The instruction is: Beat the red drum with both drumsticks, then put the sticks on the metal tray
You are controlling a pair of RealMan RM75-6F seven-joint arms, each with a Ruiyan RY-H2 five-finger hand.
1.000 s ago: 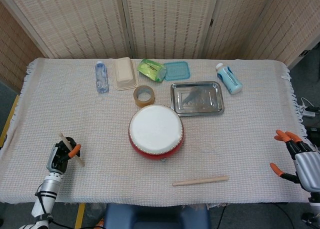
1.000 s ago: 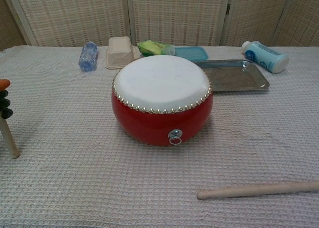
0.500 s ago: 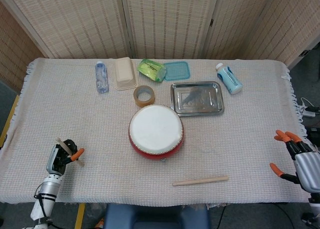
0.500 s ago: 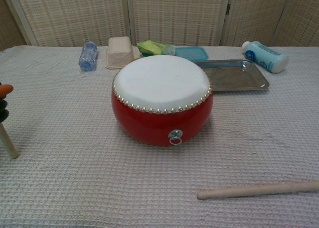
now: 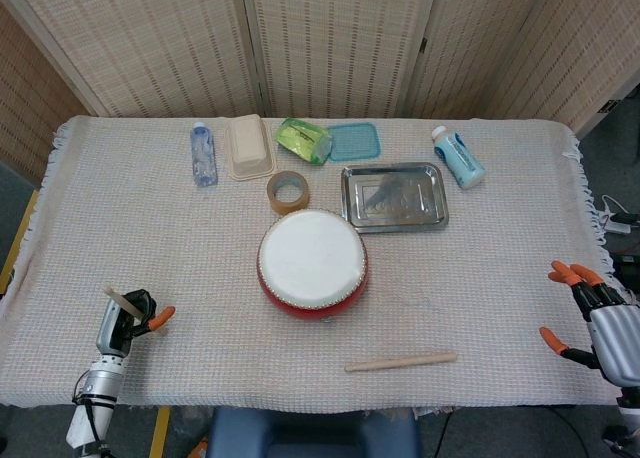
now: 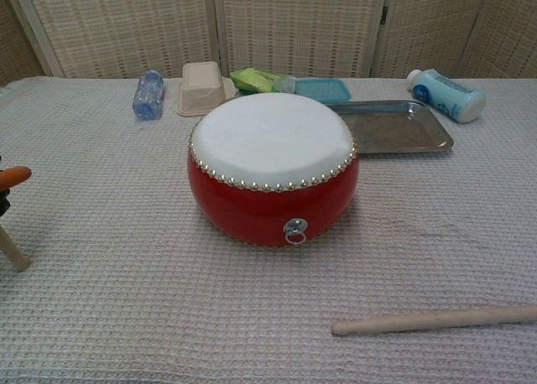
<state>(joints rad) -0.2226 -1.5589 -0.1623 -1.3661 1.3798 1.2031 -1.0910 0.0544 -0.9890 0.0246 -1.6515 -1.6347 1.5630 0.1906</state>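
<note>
The head view looks steeply down from high above the near edge, taking in the whole cloth-covered table [image 5: 480, 268] up to the woven folding screen [image 5: 330, 43] behind it. The chest view sits low and close, angled down across the cloth toward the same screen. Both share the round red drum with the white skin [image 5: 312, 263], which fills the centre of the chest view [image 6: 273, 168], the rectangular metal tray [image 5: 394, 197] behind it, and the loose wooden drumstick [image 5: 401, 361] in front.
</note>
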